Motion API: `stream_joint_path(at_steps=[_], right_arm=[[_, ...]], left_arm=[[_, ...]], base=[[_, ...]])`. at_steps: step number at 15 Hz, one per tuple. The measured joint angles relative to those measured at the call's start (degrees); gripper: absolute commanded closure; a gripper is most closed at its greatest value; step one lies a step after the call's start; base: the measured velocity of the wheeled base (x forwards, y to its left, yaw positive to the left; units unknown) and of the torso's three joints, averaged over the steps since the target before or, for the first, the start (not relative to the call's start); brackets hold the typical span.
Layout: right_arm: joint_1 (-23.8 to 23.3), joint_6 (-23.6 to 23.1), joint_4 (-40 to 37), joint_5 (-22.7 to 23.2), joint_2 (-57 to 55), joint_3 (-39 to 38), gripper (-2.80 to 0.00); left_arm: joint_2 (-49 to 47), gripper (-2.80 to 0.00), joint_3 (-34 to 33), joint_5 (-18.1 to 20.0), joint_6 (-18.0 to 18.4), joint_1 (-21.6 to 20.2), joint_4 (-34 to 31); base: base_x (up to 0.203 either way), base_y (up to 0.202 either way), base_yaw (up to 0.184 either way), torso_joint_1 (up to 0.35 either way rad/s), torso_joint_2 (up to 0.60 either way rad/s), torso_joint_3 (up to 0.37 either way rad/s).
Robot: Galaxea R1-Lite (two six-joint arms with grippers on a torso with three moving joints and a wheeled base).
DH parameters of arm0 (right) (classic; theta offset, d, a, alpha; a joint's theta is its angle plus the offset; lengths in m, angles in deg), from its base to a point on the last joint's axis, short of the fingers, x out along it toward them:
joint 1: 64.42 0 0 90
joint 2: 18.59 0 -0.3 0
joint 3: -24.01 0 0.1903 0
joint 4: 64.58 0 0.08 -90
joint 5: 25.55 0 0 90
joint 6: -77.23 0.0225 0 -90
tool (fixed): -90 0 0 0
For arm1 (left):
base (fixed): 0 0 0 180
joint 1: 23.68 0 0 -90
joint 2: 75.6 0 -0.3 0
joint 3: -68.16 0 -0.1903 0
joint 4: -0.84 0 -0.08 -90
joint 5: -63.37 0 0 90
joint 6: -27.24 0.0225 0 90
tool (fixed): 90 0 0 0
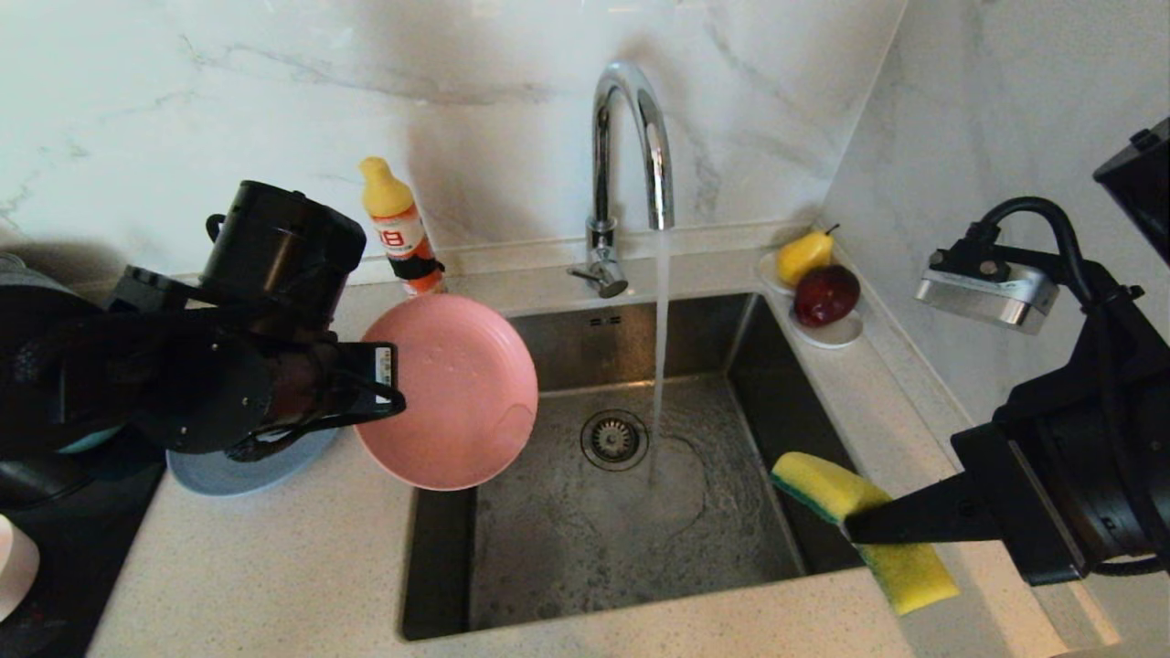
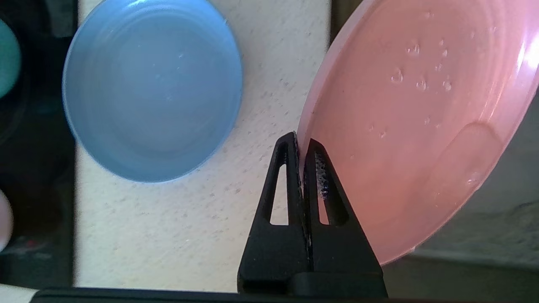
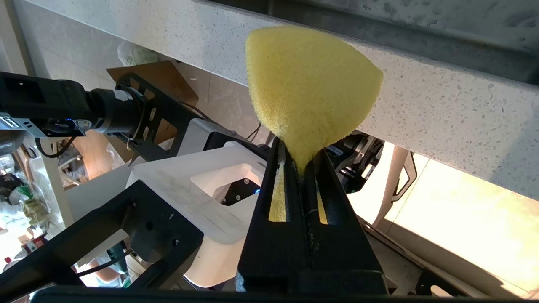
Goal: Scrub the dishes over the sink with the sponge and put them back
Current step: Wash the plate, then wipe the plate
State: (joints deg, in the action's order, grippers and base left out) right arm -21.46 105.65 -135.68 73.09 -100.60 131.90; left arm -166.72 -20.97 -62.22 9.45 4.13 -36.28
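My left gripper [image 1: 388, 388] is shut on the rim of the large salmon-pink plate [image 1: 457, 393], which hangs tilted over the sink's left edge with water drops on its face [image 2: 412, 126]. In the left wrist view the fingertips [image 2: 300, 141] pinch that rim. The grey-blue plate [image 2: 151, 88] lies on the counter beside it, partly under my left arm [image 1: 239, 466]. A teal bowl [image 2: 7, 59] shows at the edge. My right gripper [image 1: 855, 528] is shut on the bent yellow sponge [image 1: 827, 484] at the sink's front right corner [image 3: 307, 88]. Water runs from the tap [image 1: 631, 137] into the sink [image 1: 585, 548].
An orange detergent bottle [image 1: 398, 224] stands behind the plate against the wall. A small white dish [image 1: 836, 334] with a pear and a red apple sits at the sink's back right corner. A dark hob [image 1: 55, 548] lies at the far left.
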Motion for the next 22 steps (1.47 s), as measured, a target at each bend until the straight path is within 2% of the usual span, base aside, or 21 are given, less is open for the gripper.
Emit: stream_joint_path(at_steps=[2,5,8,9,11,14,17,19,22], right_arm=[[0.4,0.0,0.0,0.9,0.0,1.3,0.0],[2.7,0.0,-0.1,3.7,-0.1,3.8,0.0],[5.3,0.0,-0.1,6.3,-1.4,5.1,0.0],[6.4,0.0,-0.1,6.8,-2.1,5.6,0.0],[8.3,0.0,-0.1,6.9,-4.2,6.3,0.0],[11.8,0.2,-0.1,6.7,-8.2,7.6,0.0],[15.5,0.4,-0.8,6.3,-12.7,10.7,0.0],[16.6,0.5,-1.1,6.2,-16.1,13.9,0.0],[17.2,0.6,-2.7,5.6,-21.2,18.5,0.0]], left_arm=[[1.5,0.0,-1.1,2.8,-0.6,0.0,3.7],[5.6,0.0,-4.8,12.5,-0.7,0.0,7.4],[10.3,0.0,-10.1,25.1,-1.1,0.0,7.8],[11.5,0.0,-11.6,28.2,-1.4,0.1,7.8],[13.6,0.0,-13.3,31.9,-3.0,0.0,7.9],[14.9,0.0,-15.9,32.9,-2.7,0.1,9.2],[15.2,0.0,-19.6,32.9,-2.6,0.1,14.9],[15.3,0.0,-22.1,32.9,-2.3,0.2,18.0],[15.5,0.0,-24.2,32.9,-1.3,0.3,18.6]], base=[[0.0,0.0,0.0,0.0,0.0,0.0],[0.0,0.0,0.0,0.0,0.0,0.0],[0.0,0.0,0.0,0.0,0.0,0.0],[0.0,0.0,0.0,0.0,0.0,0.0],[0.0,0.0,0.0,0.0,0.0,0.0],[0.0,0.0,0.0,0.0,0.0,0.0],[0.0,0.0,0.0,0.0,0.0,0.0],[0.0,0.0,0.0,0.0,0.0,0.0],[0.0,0.0,0.0,0.0,0.0,0.0]])
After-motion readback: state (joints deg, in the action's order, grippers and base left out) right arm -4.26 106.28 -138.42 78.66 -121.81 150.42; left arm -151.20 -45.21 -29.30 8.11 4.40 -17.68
